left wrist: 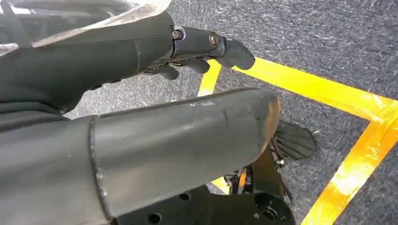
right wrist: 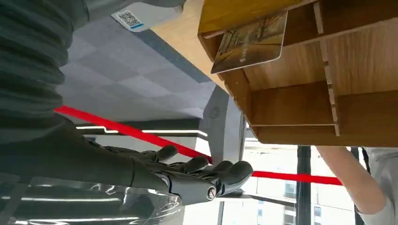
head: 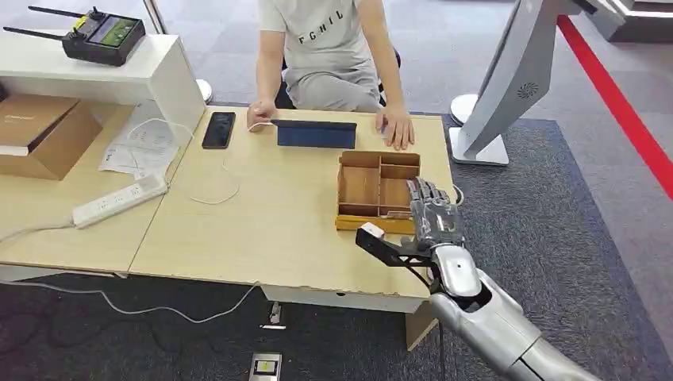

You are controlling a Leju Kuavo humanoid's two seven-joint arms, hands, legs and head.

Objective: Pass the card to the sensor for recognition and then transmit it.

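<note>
Partly visible card (right wrist: pixel 248 43), wooden box (head: pixel 378 190)

Tabletop (head: pixel 270 230): compartmented wooden box (head: pixel 378 190) near the right front edge, with a card (right wrist: pixel 251 43) leaning in one compartment. Behind the box, tablet (head: pixel 316 133); left of it, phone (head: pixel 218 129). Person (head: pixel 329 55) seated at the far side, a hand at each end of the tablet. Power strip (head: pixel 119 200) at left. Right hand (head: pixel 435 214) just beside the box's right front corner.
</note>
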